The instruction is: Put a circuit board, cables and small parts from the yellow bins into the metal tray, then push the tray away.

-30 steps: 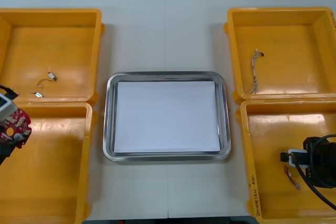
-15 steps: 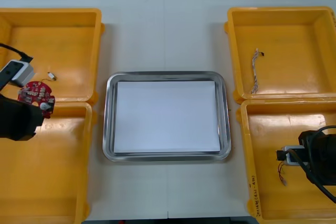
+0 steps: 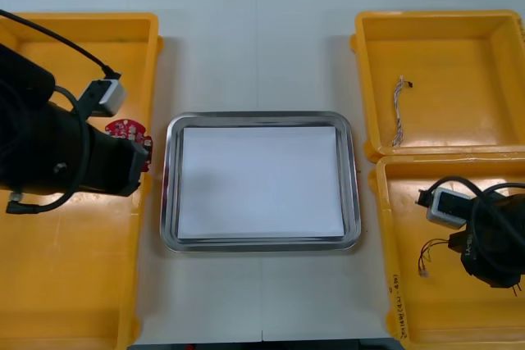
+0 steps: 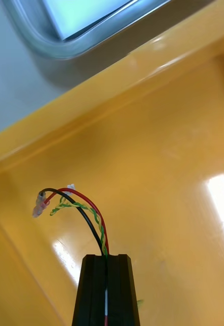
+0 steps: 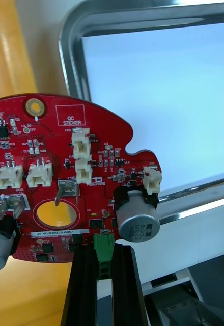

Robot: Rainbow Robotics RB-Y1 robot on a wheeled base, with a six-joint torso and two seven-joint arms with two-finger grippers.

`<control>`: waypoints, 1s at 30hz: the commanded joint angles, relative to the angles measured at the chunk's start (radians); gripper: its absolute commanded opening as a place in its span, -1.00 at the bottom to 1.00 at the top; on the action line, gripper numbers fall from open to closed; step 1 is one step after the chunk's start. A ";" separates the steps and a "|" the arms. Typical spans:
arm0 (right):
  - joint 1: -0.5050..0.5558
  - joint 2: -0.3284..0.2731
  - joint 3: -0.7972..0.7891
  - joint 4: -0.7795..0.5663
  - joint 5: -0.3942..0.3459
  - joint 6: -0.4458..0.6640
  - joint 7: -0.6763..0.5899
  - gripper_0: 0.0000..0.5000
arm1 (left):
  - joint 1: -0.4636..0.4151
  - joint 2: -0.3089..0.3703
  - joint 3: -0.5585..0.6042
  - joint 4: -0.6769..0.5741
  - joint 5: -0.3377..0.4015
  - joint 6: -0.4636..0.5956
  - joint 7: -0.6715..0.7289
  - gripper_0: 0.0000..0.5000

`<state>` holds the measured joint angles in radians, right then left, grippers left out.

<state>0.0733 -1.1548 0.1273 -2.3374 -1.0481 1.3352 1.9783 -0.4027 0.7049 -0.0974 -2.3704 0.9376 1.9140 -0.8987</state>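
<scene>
Circuit board point(image 5: 66, 178), round and red, is clamped by its edge in the left gripper point(image 5: 104, 252), hanging just beside the left wall of the metal tray point(image 3: 168, 202); it wants carrying right over the white inside and lowering flat before the fingers part. Farther right, the right gripper point(image 4: 107, 262) pinches thin cables point(image 4: 84, 209) above the near right yellow bin point(image 3: 392, 284). From the front, the left arm hides the board's near half and the fingers.

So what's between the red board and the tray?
Front view: only the yellow bin's edge and a thin strip of table lie between the left pincer's circuit board and the metal tray.
</scene>
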 commanded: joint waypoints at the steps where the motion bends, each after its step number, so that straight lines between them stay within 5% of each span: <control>1: -0.069 0.046 -0.031 -0.094 0.069 0.090 -0.190 -1.00 | -0.114 0.039 -0.105 0.039 0.003 0.006 -0.029 -1.00; 9: -0.145 0.090 -0.029 -0.109 0.065 0.209 -0.427 -1.00 | -0.220 0.015 -0.265 0.131 0.003 0.006 0.027 -1.00; 24: -0.297 0.277 -0.029 -0.118 0.111 0.466 -0.704 -1.00 | -0.222 -0.090 -0.400 0.186 -0.109 0.006 0.012 -1.00; 30: -0.305 0.328 -0.029 -0.115 0.151 0.486 -0.782 -1.00 | -0.222 -0.123 -0.450 0.234 -0.157 0.006 0.004 -1.00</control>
<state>-0.2072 -0.8538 0.1272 -2.4237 -0.9160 1.8120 1.2781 -0.5915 0.6125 -0.5115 -2.1433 0.8061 1.9141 -0.9010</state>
